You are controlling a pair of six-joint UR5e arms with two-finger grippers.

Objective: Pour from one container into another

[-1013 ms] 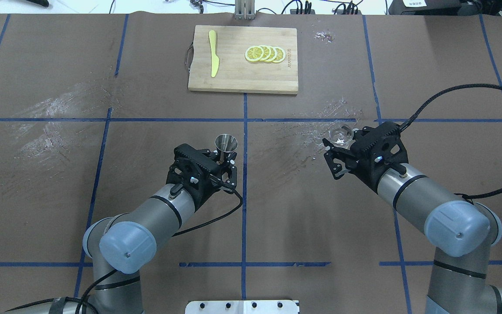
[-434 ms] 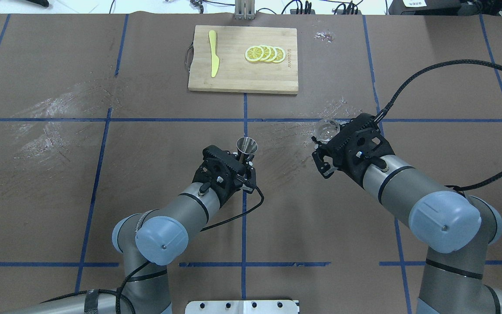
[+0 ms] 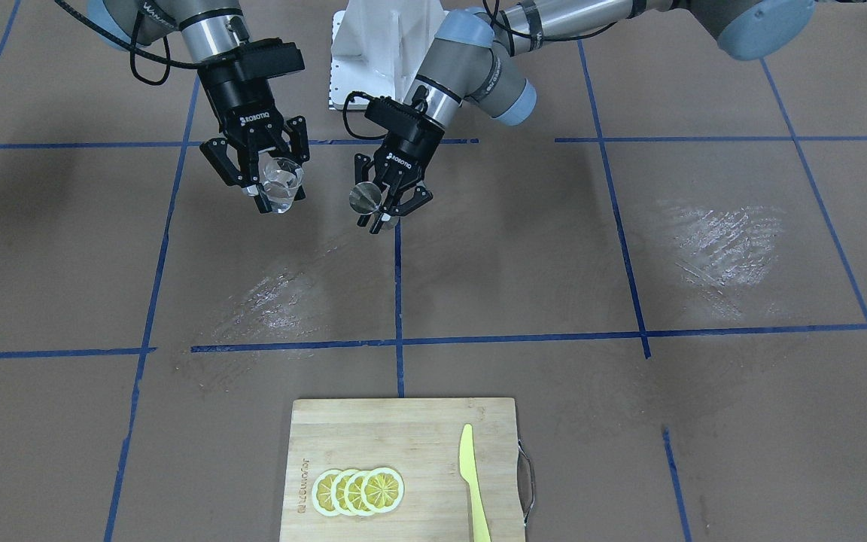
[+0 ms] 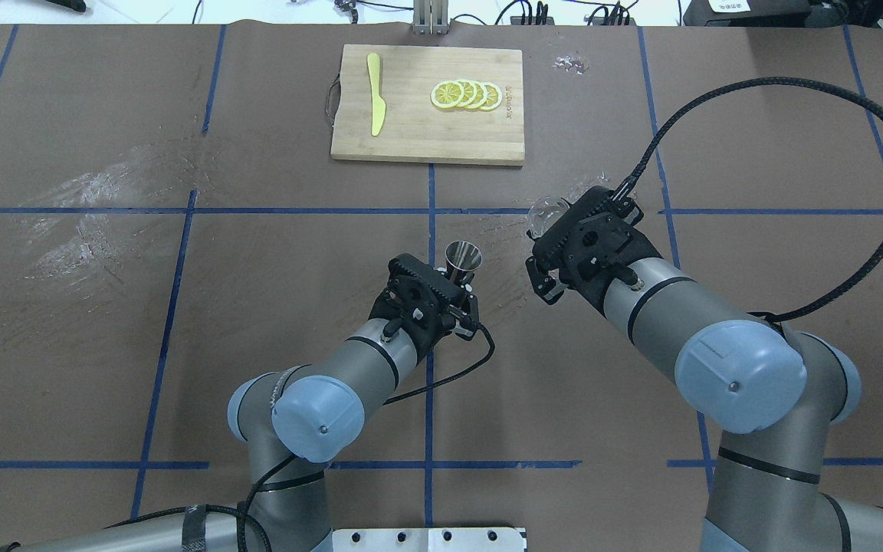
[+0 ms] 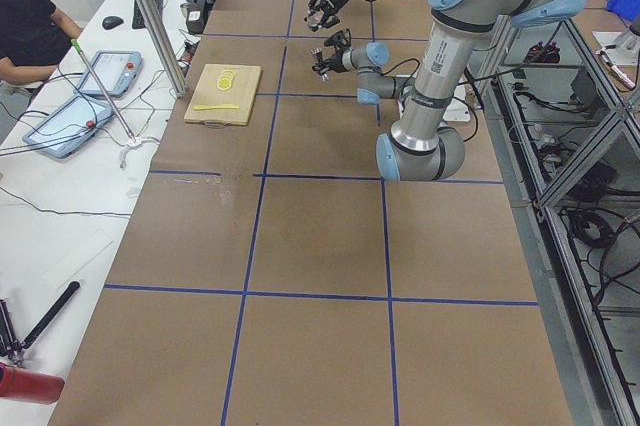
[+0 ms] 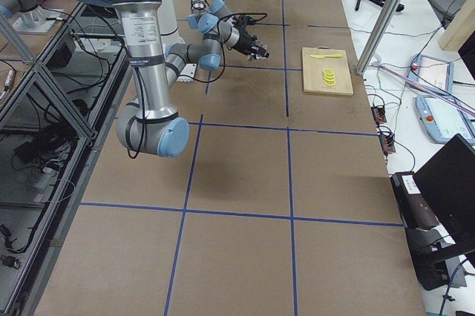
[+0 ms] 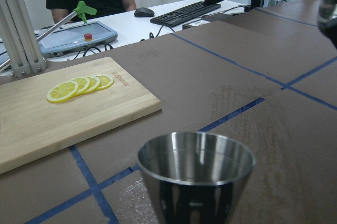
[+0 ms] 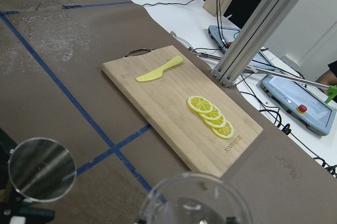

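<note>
My left gripper point(image 4: 462, 282) is shut on the waist of the grey metal jigger point(image 4: 463, 256), held upright just right of the centre blue line. Seen from across the table, the jigger point(image 3: 366, 197) sits in that gripper point(image 3: 386, 208). My right gripper point(image 4: 549, 228) is shut on the clear glass cup point(image 4: 545, 214), a short gap to the jigger's right and slightly farther back. From the front, the glass cup point(image 3: 281, 185) looks roughly upright. The left wrist view shows the jigger point(image 7: 197, 173) open end up, and the right wrist view shows the glass rim point(image 8: 192, 202) with the jigger point(image 8: 41, 170) at lower left.
A wooden cutting board point(image 4: 411, 138) lies at the back centre with a yellow knife point(image 4: 375, 93) and several lemon slices point(image 4: 466, 94) on it. Whitish smears point(image 4: 104, 199) mark the brown table cover. The right arm's cable point(image 4: 832, 123) loops above the table's right half.
Both arms have moved toward the centre. The jigger travelled right across the blue centre line, and the glass cup travelled left and farther back. The gap between them has shrunk.
</note>
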